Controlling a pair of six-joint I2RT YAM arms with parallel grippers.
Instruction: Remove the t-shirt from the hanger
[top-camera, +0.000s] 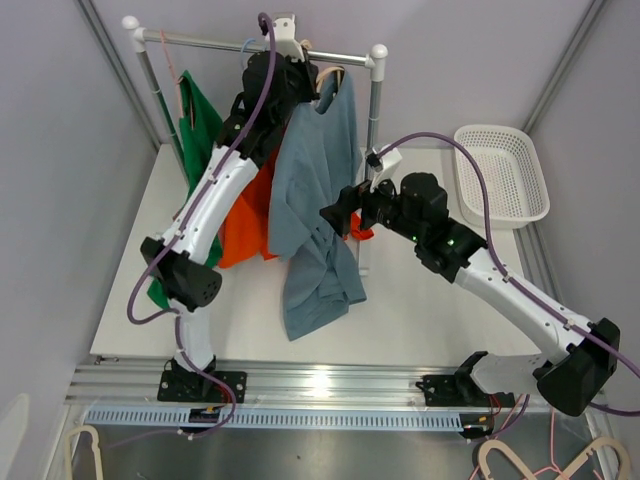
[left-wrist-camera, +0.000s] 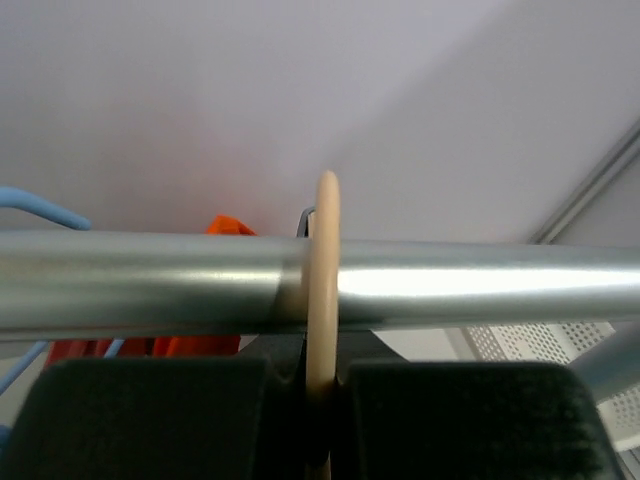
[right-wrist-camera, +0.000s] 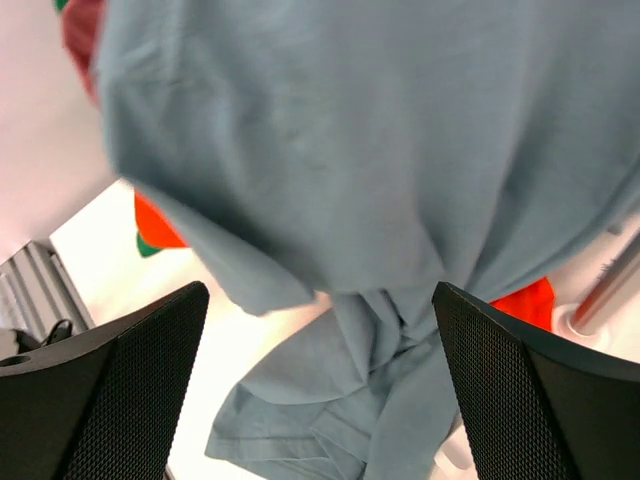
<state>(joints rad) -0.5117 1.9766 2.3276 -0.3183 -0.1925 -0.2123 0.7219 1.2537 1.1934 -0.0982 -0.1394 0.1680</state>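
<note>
Hanging lengthwise below the rail (left-wrist-camera: 480, 285), hem on the table (top-camera: 420, 310), the t-shirt (top-camera: 315, 190) lies straight ahead of the right gripper (right-wrist-camera: 320, 390), jaws spread wide; the left gripper (left-wrist-camera: 322, 385) pinches the hanger (left-wrist-camera: 325, 250) hook above

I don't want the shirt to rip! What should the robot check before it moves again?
1. The left hand pinches the hanger hook: ok.
2. The hook sits over the rail: ok.
3. The right hand is open and faces the t-shirt: ok.
4. The right hand grips the t-shirt: not ok, no cloth is pinched.
5. The t-shirt's neck is loose on the hanger: cannot tell, the left arm hides it.
</note>
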